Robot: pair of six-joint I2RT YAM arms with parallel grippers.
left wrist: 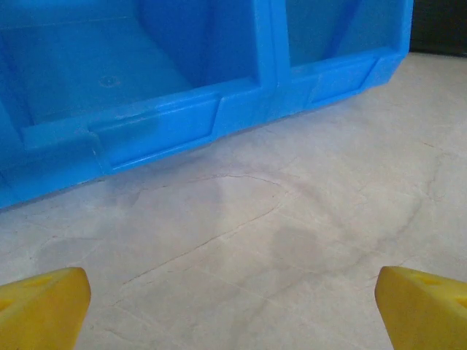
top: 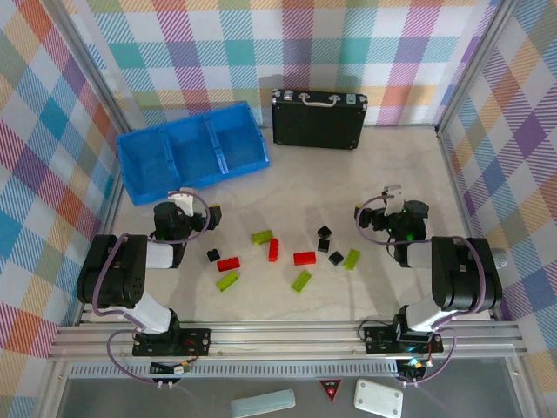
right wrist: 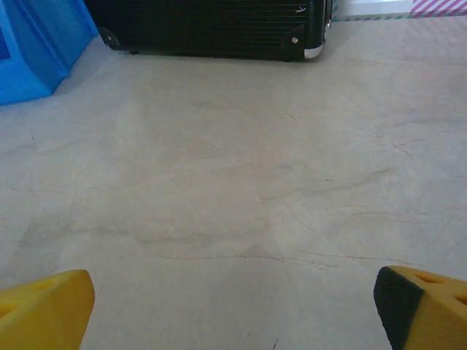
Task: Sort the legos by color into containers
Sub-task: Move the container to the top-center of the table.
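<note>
Green, red and black legos (top: 273, 250) lie scattered across the middle of the worktop (top: 287, 187). Just beyond them, the left gripper (left wrist: 233, 306) and right gripper (right wrist: 233, 310) sit low, fingers spread wide. The blue bin (top: 187, 150) stands in the far left corner, with a black briefcase (top: 318, 120) beside it along the far edge

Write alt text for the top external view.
Red, lime-green and black lego bricks lie scattered on a pale table between the left arm and right arm. Behind them, an empty blue three-compartment bin sits beside a black briefcase.
</note>
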